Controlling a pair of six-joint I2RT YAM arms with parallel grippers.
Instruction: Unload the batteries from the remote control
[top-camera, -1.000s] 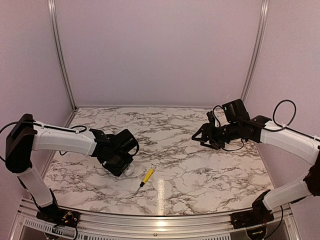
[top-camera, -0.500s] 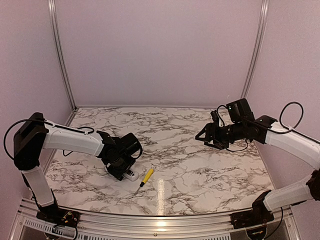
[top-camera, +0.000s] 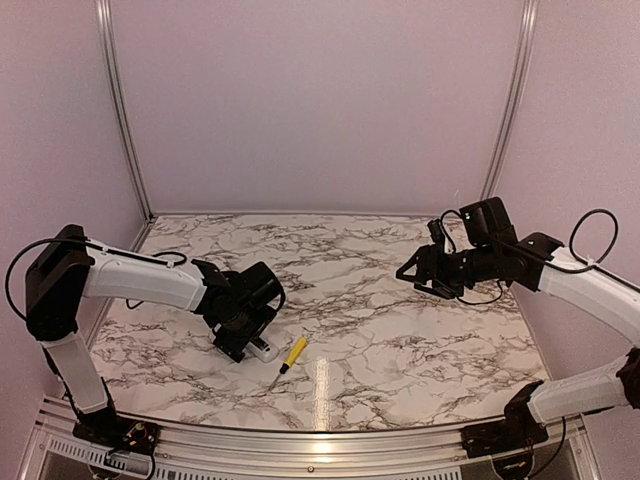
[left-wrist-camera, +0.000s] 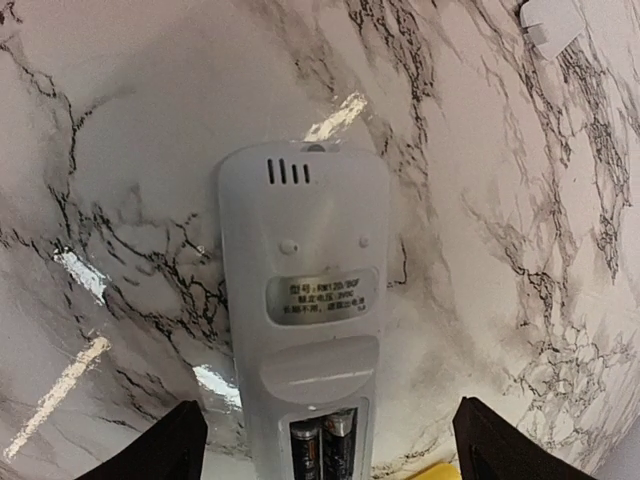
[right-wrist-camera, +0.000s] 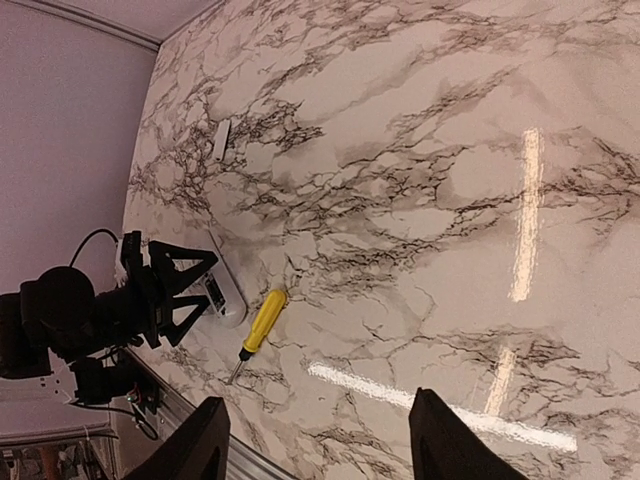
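Since one second ago, I see the left arm has opened its pincer (left-wrist-camera: 335, 450) wider; it now hangs over the remote control (left-wrist-camera: 300, 330), fingers spread wide on either side without touching it. The remote control lies back-up on the worktop (left-wrist-camera: 480, 250) just beside the screwdriver (top-camera: 293, 352), both batteries (left-wrist-camera: 322, 445) seated side by side in its uncovered compartment. The right pincer (right-wrist-camera: 320, 445) hovers well apart, fingers spread, empty.

Small printed label (left-wrist-camera: 318, 300) on the back of the remote control (left-wrist-camera: 300, 230), characters small but partly legible.
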